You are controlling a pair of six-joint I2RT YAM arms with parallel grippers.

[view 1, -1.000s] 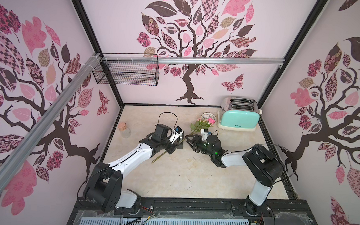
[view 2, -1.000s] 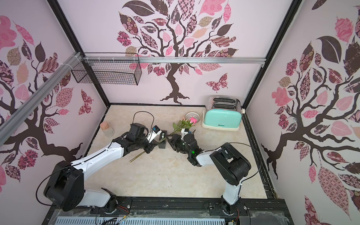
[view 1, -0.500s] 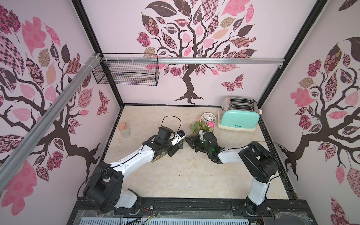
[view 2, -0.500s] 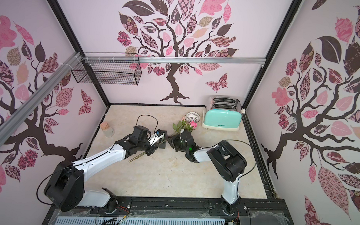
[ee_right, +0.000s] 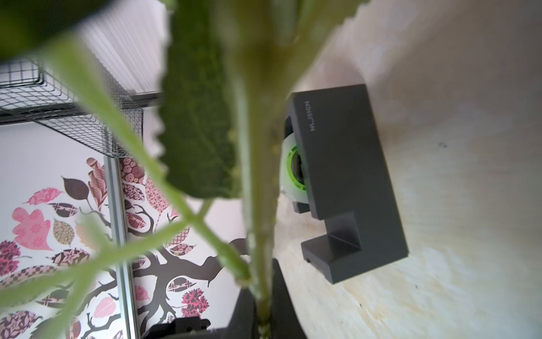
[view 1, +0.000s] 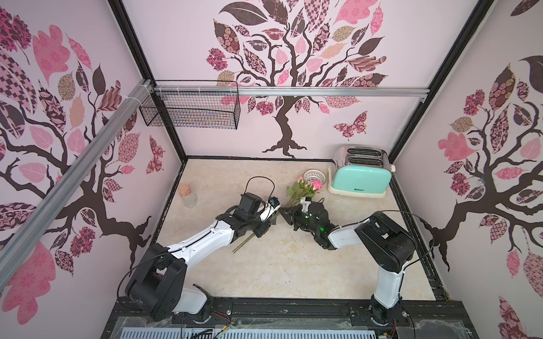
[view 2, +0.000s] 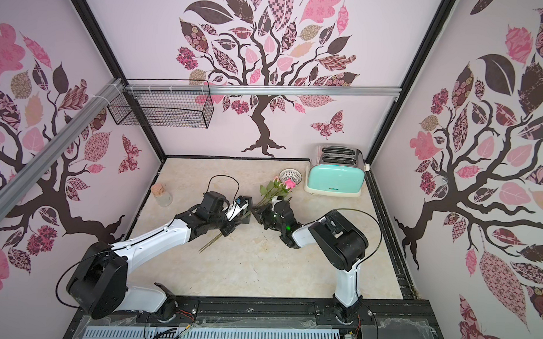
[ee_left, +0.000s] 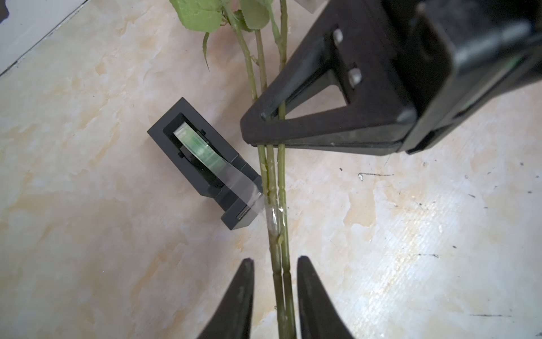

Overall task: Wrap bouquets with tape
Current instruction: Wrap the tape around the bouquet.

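Observation:
The bouquets (view 1: 305, 187) (view 2: 278, 186) are held above the table, pink and peach blooms toward the back, thin green stems (ee_left: 275, 182) running forward. My right gripper (ee_right: 262, 281) (view 1: 285, 212) is shut on the stems just below the leaves. My left gripper (ee_left: 275, 259) (view 1: 259, 229) stands open lower down the stems, a gap on each side of them. The tape (ee_left: 199, 148) sits in its black dispenser (ee_left: 205, 167) (ee_right: 346, 176) beside the stems. A clear strip runs from the dispenser and is stuck around the stems between the two grippers.
A mint toaster (view 1: 360, 179) stands at the back right with a white mesh bowl (view 1: 315, 175) next to it. A corked glass jar (view 1: 188, 196) stands at the left wall. A black wire basket (view 1: 191, 110) hangs on the back wall.
My right gripper has closed on the stems near the leaves. My left gripper has let go of the stems and opened around them. The bouquets have shifted slightly toward the front.

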